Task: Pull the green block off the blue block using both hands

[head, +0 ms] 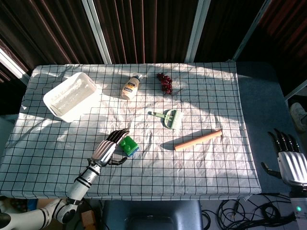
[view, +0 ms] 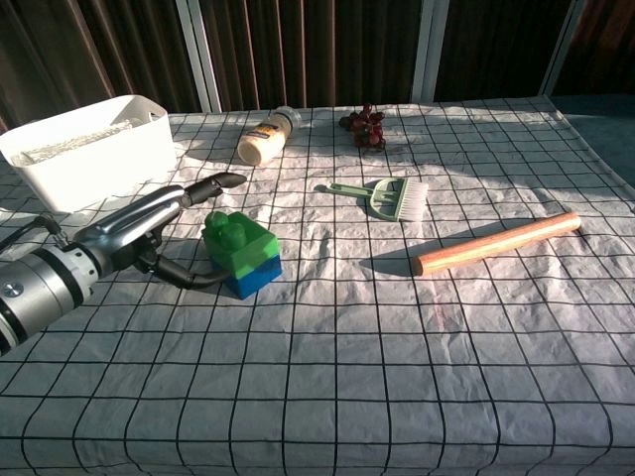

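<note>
dark slatted panels back the table (head: 211,158), which is covered by a white cloth with a black grid.

head view: i find the green block (head: 126,143) seated on the blue block (head: 132,151) near the front left of the cloth. my left hand (head: 106,149) lies just beside the stack on its left, fingers stretched forward along the stack's far-left flank, thumb curling toward its near side. i cannot confirm contact from this view. my right hand (head: 289,160) hangs off the table's right edge, well apart from the stack, fingers apart and holding nothing. the rolling pin (head: 197,140) and the small brush (head: 167,118) lie between that hand and the blocks. i also note a white tub (head: 72,96), a bottle (head: 130,87) and grapes (head: 165,82) along the far side.

chest view: the green block (view: 233,240) sits square on the blue block (view: 255,275). the left hand (view: 149,230) is open around it: fingers pass above and behind the green block, the thumb hooks low toward the blue block's left face, with a visible gap, so it grips nothing. the right hand is absent from this view.

judgement: the stack lies directly right of the left hand's fingers, within its span; the left hand is far the nearer, and the right must cross the cloth past the rolling pin.
</note>
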Robot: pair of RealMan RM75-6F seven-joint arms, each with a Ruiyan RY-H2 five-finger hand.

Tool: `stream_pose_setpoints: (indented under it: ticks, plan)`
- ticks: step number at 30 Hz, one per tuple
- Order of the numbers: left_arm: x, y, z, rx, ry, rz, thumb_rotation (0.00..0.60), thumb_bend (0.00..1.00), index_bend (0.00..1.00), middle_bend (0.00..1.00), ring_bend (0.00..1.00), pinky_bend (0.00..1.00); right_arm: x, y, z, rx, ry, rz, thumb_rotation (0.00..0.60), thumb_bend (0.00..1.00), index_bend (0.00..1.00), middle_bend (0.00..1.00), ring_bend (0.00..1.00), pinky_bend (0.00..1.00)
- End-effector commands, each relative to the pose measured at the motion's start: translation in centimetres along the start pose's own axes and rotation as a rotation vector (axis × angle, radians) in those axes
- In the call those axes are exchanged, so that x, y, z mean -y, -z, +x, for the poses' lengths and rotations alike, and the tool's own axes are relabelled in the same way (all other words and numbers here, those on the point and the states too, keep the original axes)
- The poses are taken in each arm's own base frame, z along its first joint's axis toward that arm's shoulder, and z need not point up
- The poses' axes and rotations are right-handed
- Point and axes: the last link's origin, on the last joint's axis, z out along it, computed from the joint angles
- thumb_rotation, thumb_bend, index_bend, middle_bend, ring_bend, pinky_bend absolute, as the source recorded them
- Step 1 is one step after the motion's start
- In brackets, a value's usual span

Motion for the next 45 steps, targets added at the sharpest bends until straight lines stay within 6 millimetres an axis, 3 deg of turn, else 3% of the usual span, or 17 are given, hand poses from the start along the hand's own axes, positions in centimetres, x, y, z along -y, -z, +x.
stream_pose_setpoints:
  ticks: [1,4,8,11,25,29,33,36,41,43,45]
  plan:
    - [0.0,-0.1,0.1,-0.005,-0.007,-0.003,0.600,0.29,0.00,0.00,0.00,0.04,0.0,0.0,0.0,0.001,-0.005,0.002,0.600,0.15,0.00,0.00,0.00,0.00]
    - [0.0,-0.2,0.3,-0.017,-0.042,-0.016,0.600,0.29,0.02,0.00,0.00,0.04,0.0,0.0,0.2,-0.001,-0.004,0.005,0.600,0.15,0.00,0.00,0.00,0.00]
    - [0.1,-0.4,0.2,-0.015,-0.096,-0.028,0.600,0.29,0.18,0.02,0.00,0.08,-0.4,0.2,0.7,-0.013,-0.019,-0.007,0.600,0.15,0.00,0.00,0.00,0.00]
    - [-0.2,-0.7,-0.2,-0.005,-0.108,-0.038,0.600,0.29,0.23,0.08,0.00,0.11,-0.8,0.2,1.1,-0.025,-0.026,-0.024,0.600,0.15,0.00,0.00,0.00,0.00]
    - [-0.6,-2.3,-1.3,0.032,-0.189,-0.055,0.600,0.29,0.29,0.13,0.00,0.11,-1.8,0.7,1.9,-0.036,-0.060,-0.040,0.600,0.15,0.00,0.00,0.00,0.00]
    - [-0.6,-2.4,-1.1,0.013,-0.215,-0.066,0.600,0.32,0.33,0.21,0.03,0.12,-1.9,0.7,1.9,-0.030,-0.058,-0.039,0.600,0.15,0.00,0.00,0.00,0.00]
    - [-0.5,-2.3,-0.9,-0.004,-0.244,-0.072,0.600,0.37,0.41,0.35,0.13,0.18,-1.8,0.8,1.9,-0.021,-0.052,-0.026,0.600,0.15,0.00,0.00,0.00,0.00]
    - [0.0,-2.2,-0.7,0.009,-0.292,-0.069,0.600,0.42,0.42,0.37,0.15,0.23,-1.8,0.8,1.8,-0.021,-0.036,-0.026,0.600,0.15,0.00,0.00,0.00,0.00]
    - [0.2,-1.8,-0.7,0.019,-0.313,-0.067,0.600,0.42,0.42,0.37,0.15,0.31,-1.7,0.8,1.7,-0.019,-0.024,-0.022,0.600,0.15,0.00,0.00,0.00,0.00]
    - [0.3,-1.7,-0.6,0.016,-0.304,-0.067,0.600,0.42,0.42,0.35,0.15,0.41,-1.6,0.8,1.6,-0.017,-0.021,-0.023,0.600,0.15,0.00,0.00,0.00,0.00]
    - [0.4,-1.5,-0.2,-0.002,-0.289,-0.072,0.600,0.43,0.43,0.31,0.14,0.58,-1.7,0.7,1.6,-0.016,-0.026,-0.028,0.600,0.15,0.00,0.00,0.00,0.00]
